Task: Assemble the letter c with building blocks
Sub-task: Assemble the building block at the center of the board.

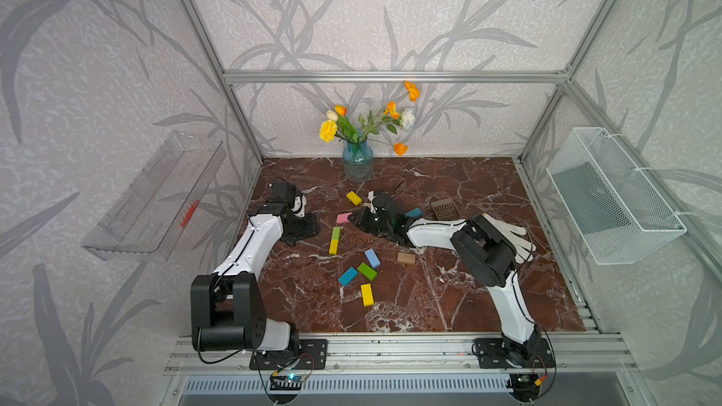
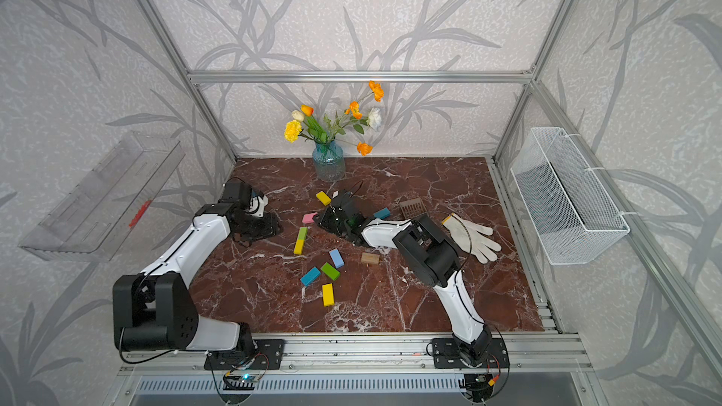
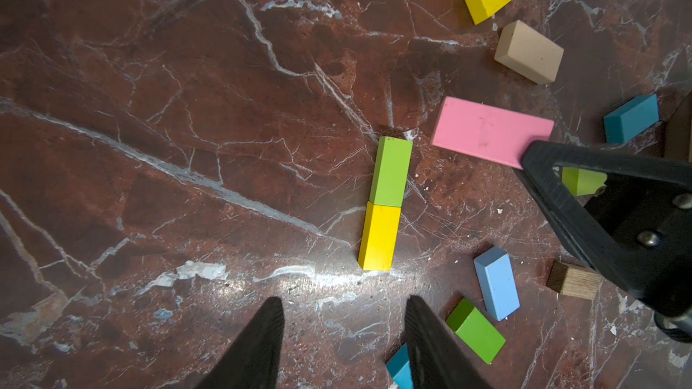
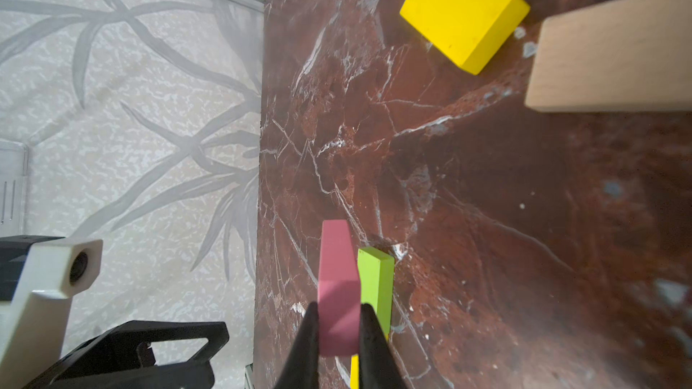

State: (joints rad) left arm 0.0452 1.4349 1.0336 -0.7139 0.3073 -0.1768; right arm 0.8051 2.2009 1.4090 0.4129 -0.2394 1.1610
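Observation:
My right gripper (image 4: 339, 308) is shut on a pink block (image 4: 337, 293), holding it by one end beside the far end of a lime green block (image 3: 391, 172). That green block lies end to end with a yellow block (image 3: 378, 235) in a short straight line. In both top views the pink block (image 1: 343, 217) (image 2: 309, 217) sits at the right gripper's (image 1: 352, 219) tip. My left gripper (image 3: 344, 299) is open above the bare table, left of that line, with nothing between its fingers. Loose blocks lie around: yellow (image 1: 354, 198), teal (image 1: 414, 212), light blue (image 1: 372, 258), green (image 1: 367, 271), blue (image 1: 347, 276), yellow (image 1: 367, 294), wood (image 1: 406, 258).
A blue glass vase (image 1: 358, 162) with flowers stands at the back middle. A brown slotted scoop (image 1: 444, 208) and a white glove (image 1: 512, 236) lie to the right behind my right arm. A wire basket (image 1: 613, 197) hangs on the right wall, a clear tray (image 1: 156, 197) on the left.

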